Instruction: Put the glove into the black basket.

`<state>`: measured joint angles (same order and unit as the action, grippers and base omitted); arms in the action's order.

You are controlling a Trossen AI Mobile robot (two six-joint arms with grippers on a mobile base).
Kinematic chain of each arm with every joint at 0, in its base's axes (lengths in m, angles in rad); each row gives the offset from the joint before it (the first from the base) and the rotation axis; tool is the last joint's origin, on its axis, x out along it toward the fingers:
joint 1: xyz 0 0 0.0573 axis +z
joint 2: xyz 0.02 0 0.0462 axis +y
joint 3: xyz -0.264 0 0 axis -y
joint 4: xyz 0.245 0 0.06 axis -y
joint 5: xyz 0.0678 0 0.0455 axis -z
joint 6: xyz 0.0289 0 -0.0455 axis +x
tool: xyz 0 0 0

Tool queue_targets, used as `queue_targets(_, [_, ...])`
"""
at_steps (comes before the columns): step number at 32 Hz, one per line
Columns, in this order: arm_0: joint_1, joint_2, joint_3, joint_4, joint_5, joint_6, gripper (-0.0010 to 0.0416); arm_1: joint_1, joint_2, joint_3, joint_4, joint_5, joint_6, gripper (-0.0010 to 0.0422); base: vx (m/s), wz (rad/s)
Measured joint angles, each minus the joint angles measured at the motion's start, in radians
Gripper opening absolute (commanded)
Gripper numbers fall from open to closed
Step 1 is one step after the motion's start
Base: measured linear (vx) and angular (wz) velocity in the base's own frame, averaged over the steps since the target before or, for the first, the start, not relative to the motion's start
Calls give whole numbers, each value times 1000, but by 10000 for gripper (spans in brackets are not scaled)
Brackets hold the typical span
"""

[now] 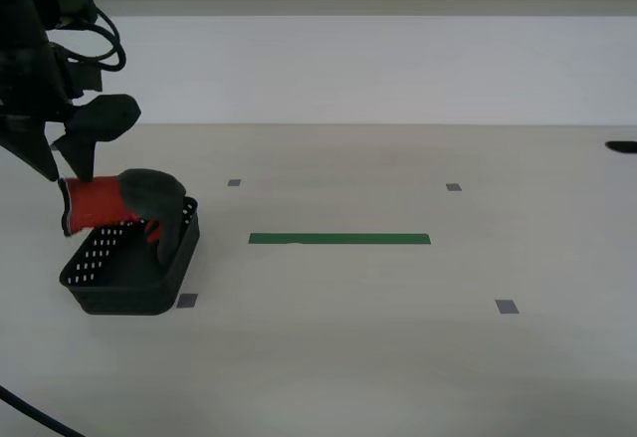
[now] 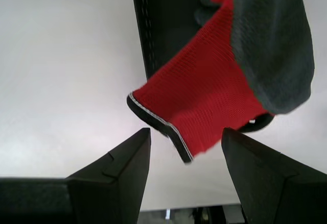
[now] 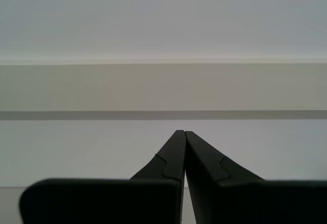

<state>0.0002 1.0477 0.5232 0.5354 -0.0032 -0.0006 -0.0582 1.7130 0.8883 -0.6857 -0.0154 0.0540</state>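
1. Pale, off-white tabletop (image 1: 398, 357) fills the scene, marked by a green tape strip (image 1: 339, 239) near its middle and small grey squares (image 1: 507, 307) scattered around it.
2. Black basket (image 1: 129, 288) sits on the tabletop at the exterior view's left, its perforated walls showing white through the holes.
3. Red-cuffed glove (image 1: 124, 201) hangs over the basket's far rim; its dark grey coated part (image 2: 273, 45) droops inside, while the cuff (image 2: 204, 101) juts out past the left wall.
4. My second gripper (image 2: 186, 155) hovers at the cuff with its fingers (image 2: 120, 173) partly open, the cuff's edge lying between them; neither finger visibly presses it.
5. My first gripper (image 3: 184, 152) faces a blank wall, its fingers (image 3: 171, 157) pressed together on nothing.
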Motion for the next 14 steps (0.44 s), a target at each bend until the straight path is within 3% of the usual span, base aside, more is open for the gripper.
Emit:
queue_targets(3, [-1,0,0,0,0,0,1,-1,-4,30,-63,0,0,138,0,0])
queue_targets(6, [0,0,0,0,0,0,1,-1,-4,39,-69,0,0,117,0,0])
queue_targets(14, [-1,0,0,0,0,0,1,-2,-4,39,-68,1,0,9,0,0])
